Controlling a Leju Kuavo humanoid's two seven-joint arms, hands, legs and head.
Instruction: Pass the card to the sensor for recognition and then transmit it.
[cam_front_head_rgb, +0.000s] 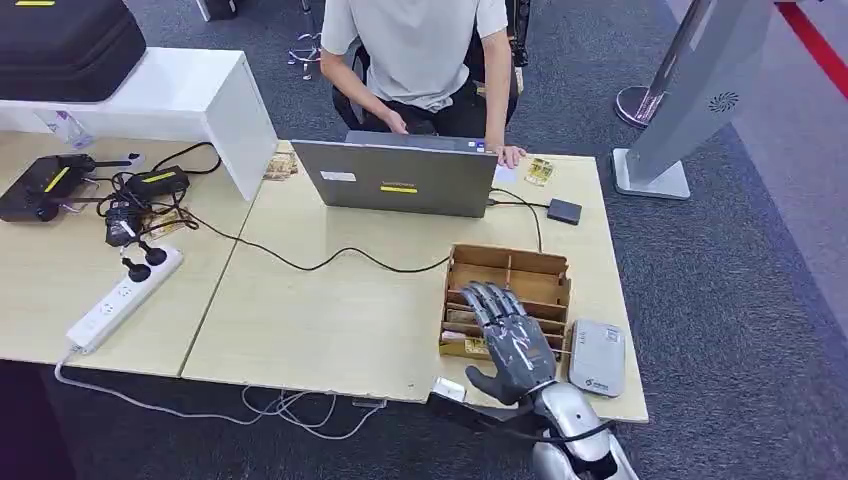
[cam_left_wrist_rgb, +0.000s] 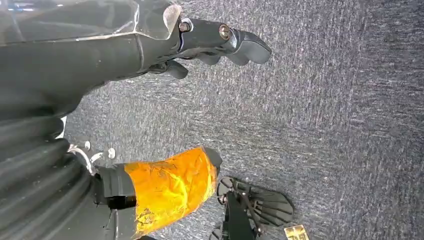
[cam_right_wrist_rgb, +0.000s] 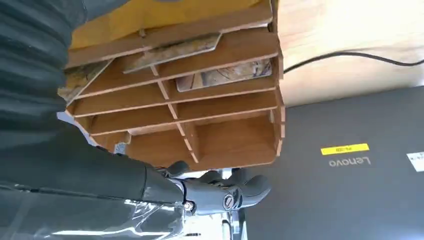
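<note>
At the near right corner of the table (cam_front_head_rgb: 330, 330), in the head view, the right hand (cam_front_head_rgb: 510, 340) hovers over the wooden card rack (cam_front_head_rgb: 508, 272), fingers stretched flat and spread with nothing in them; it looks poised to pick a card from the near slots, where the cards lie partly under the palm; the grey sensor (cam_front_head_rgb: 597, 357) sits just beside the rack on its right, handy for a short carry; a person (cam_front_head_rgb: 420, 50) works at a laptop (cam_front_head_rgb: 395, 178) across the table, probably to receive the card; a white power strip (cam_front_head_rgb: 125, 297) lies well to the left; print on the sensor is too small to read.

In the left wrist view, the left hand (cam_left_wrist_rgb: 200, 45) hangs over grey carpet (cam_left_wrist_rgb: 340, 100), fingers loosely curled on nothing; orange tape (cam_left_wrist_rgb: 170, 185) wraps a part below it.

In the right wrist view, the rack shows its compartments; three cards (cam_right_wrist_rgb: 225, 75) rest in separate slots, one (cam_right_wrist_rgb: 172, 50) tilted across its divider, so a pinch at an exposed edge seems easiest; the hand's fingers (cam_right_wrist_rgb: 240, 192) lie beside the rack, apart from the cards and empty; the laptop lid reads "Lenovo" under a yellow label whose text is illegible.
</note>
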